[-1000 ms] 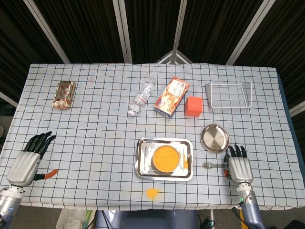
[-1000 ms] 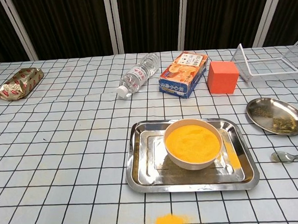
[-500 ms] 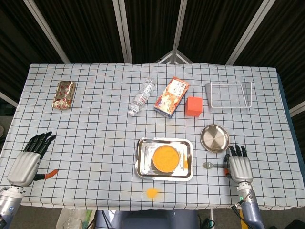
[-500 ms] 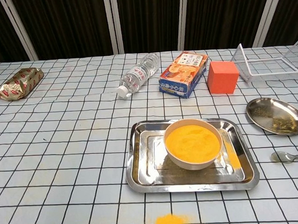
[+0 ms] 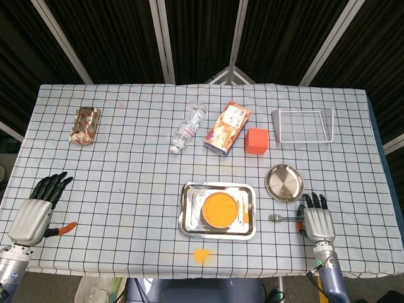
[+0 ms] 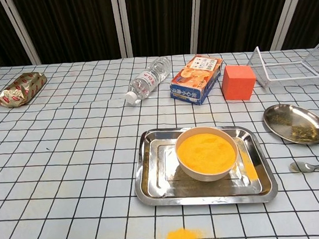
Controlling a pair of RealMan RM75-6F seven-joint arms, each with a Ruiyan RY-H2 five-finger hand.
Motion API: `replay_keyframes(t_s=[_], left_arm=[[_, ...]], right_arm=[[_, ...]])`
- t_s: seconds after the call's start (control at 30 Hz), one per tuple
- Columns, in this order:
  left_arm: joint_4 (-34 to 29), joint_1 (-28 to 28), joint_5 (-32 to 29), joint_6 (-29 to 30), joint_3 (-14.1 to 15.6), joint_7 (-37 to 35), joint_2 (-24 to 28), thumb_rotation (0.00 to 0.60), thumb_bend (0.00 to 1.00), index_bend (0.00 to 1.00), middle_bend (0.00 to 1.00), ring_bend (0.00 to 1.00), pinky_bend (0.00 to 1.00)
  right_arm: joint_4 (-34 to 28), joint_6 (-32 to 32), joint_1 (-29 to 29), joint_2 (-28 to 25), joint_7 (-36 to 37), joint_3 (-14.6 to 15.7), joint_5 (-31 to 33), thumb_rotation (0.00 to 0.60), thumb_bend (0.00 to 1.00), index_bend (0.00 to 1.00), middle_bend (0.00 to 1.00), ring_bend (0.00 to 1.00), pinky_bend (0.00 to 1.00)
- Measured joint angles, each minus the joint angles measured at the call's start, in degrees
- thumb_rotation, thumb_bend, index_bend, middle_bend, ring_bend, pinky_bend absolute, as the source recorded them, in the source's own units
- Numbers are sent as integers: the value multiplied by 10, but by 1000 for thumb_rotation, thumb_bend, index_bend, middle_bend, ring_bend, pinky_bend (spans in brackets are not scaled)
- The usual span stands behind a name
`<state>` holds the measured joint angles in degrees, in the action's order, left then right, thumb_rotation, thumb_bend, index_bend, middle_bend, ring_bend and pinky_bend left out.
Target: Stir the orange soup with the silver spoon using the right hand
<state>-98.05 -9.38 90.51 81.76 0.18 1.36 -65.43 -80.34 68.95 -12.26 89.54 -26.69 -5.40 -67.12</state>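
Head view: the right hand (image 5: 314,218) lies palm-down at the near right edge of the table (image 5: 126,164), fingers straight and slightly spread; it covers the spoon (image 5: 278,218) handle, closing its grip on it. The spoon's bowl lies on the cloth between hand and tray (image 5: 187,211). The left hand (image 5: 36,208) rests open, holding nothing, near left. Bare cloth spreads left of the tray.

Chest view: neither hand shows. The spoon (image 6: 306,167) is cut off at the right edge. The soup (image 6: 206,150) sits in its bowl on the tray (image 6: 151,173).

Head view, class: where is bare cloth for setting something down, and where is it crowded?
Bare: the wide stretch between the foil packet, water bottle and steel tray. Crowded: around the right robot hand, with the silver spoon and round dish close by.
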Motion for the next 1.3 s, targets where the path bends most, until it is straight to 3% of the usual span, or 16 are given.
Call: replay_keyframes(t_s=[0.7,1.3], left_arm=[[-2,-1,-3,-5,1,-1,2,600,20,0,0,0,0],[-4,-1,0,-7,4,-1,3,600,20,0,0,0,0]], right_arm=[[-24,13,-3,-19,5,-5,0,600,515,557,175,0,0],[-146,59,-13,-68,-10,-27,-37,600,516,557,175,0,0]])
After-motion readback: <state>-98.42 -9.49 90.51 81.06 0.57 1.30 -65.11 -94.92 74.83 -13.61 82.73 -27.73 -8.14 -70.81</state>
